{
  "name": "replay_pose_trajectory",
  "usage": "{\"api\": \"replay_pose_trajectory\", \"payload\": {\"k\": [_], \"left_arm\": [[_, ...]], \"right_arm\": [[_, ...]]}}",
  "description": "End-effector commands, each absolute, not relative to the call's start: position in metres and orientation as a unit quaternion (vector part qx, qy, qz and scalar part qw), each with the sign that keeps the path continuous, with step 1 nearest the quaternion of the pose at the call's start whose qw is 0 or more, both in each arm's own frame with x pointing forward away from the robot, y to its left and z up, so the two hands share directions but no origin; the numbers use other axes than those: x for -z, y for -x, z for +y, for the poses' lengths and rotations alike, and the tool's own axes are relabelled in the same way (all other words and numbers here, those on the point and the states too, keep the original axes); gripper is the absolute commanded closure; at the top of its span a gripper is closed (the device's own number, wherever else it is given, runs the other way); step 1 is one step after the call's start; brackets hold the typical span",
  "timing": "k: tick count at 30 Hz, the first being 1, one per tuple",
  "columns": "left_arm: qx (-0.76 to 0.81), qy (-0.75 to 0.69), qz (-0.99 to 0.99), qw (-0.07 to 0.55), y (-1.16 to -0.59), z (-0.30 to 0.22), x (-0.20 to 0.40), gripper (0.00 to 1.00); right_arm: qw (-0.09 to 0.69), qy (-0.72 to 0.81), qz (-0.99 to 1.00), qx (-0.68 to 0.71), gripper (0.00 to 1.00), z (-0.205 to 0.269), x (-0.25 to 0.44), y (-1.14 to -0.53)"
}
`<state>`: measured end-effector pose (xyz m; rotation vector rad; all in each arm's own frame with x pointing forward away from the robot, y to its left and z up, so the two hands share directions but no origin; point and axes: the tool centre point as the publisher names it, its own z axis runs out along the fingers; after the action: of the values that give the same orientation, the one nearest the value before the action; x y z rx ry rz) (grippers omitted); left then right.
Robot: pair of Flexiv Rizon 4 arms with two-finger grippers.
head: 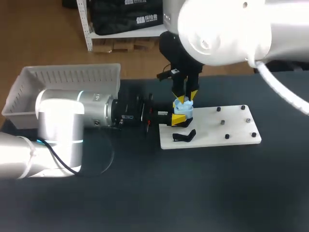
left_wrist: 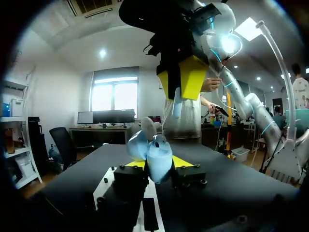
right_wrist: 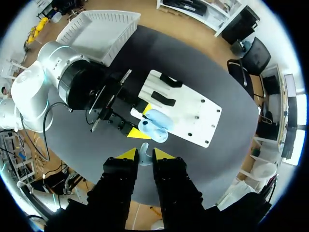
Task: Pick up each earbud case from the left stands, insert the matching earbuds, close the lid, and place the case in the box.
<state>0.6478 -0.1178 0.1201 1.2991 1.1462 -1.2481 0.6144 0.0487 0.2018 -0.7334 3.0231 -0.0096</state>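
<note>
earbud case point(head: 184, 105): light blue, lid open, held above the white stand board point(head: 227, 123).
left gripper point(left_wrist: 157, 164): clamped on its sides.
right gripper point(right_wrist: 145, 155): pinching what looks like an earbud point(left_wrist: 176, 102) just over it.
handling: likely light, smooth, slippery; you should grip the body, never the lid.

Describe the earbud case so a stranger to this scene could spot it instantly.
On the dark table lies a flat white board; near its left end the left gripper clamps a small glossy light blue earbud case, lid open. It is the only blue thing there, directly under the right gripper, which pinches a small pale earbud.
</note>
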Motion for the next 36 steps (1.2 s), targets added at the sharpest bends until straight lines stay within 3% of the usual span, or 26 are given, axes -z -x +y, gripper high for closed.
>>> {"api": "replay_pose_trajectory", "payload": {"k": [1, 36], "left_arm": [[0.51, -0.532, 0.471, 0.485, -0.646, -0.119, -0.12, 1.0], [0.51, -0.532, 0.471, 0.485, -0.646, -0.119, -0.12, 1.0]], "right_arm": [[0.012, 0.241, 0.971, 0.006, 1.0, 0.054, -0.199, -0.618], [0.031, 0.245, 0.969, 0.02, 1.0, 0.058, -0.181, -0.624]]}}
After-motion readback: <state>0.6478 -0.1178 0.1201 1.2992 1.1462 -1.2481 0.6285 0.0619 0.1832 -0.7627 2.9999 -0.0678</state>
